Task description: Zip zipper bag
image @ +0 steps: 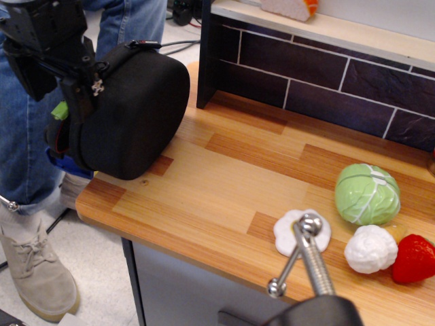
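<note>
The zipper bag (pixel 132 112) is a large black rounded case standing on its edge at the left end of the wooden counter (pixel 224 183), partly overhanging it. Its black strap (pixel 139 45) lies over the top. The bright green pull tab (pixel 60 111) shows on the rim at the bag's left side. My black gripper (pixel 76 107) comes in from the top left, and its fingers reach down against the rim right beside the tab. My gripper is wide open.
A toy cabbage (pixel 367 193), a white toy (pixel 370 248), a strawberry (pixel 413 258) and a flat white piece (pixel 291 227) lie at the right. A metal bar (pixel 309 261) rises at the front. A dark tiled back wall (pixel 306 68) stands behind. A person's jeans (pixel 27 149) are left.
</note>
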`<state>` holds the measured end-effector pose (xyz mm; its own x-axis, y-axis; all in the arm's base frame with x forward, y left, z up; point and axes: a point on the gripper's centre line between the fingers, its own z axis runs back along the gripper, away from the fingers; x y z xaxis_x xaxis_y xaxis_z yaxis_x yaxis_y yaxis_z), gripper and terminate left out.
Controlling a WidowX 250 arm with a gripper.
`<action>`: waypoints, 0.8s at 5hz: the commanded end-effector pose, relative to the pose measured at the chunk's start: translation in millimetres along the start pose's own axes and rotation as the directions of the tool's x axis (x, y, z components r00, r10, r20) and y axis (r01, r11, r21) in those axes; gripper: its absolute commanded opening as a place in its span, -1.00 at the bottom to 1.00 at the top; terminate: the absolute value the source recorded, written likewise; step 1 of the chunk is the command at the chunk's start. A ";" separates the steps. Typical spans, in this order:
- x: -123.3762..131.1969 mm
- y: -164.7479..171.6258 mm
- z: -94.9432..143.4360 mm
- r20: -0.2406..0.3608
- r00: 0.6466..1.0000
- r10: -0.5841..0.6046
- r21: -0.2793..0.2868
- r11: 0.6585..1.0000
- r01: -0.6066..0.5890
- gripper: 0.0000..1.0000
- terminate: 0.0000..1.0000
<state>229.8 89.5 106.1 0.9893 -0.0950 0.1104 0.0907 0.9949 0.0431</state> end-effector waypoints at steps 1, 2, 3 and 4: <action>6.7 -0.2 -1.5 -0.004 1.000 0.003 0.009 1.000 -0.003 1.00 -1.00; 1.5 0.6 -11.1 0.019 1.000 -0.007 0.031 1.000 0.006 -1.00 -1.00; -1.5 3.2 -10.2 0.026 1.000 -0.008 0.027 1.000 0.007 -1.00 -1.00; -0.9 2.6 -8.1 0.033 0.999 0.003 0.025 1.000 -0.004 -1.00 -1.00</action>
<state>228.7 91.4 90.7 0.9895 -0.0883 0.1145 0.0824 0.9951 0.0550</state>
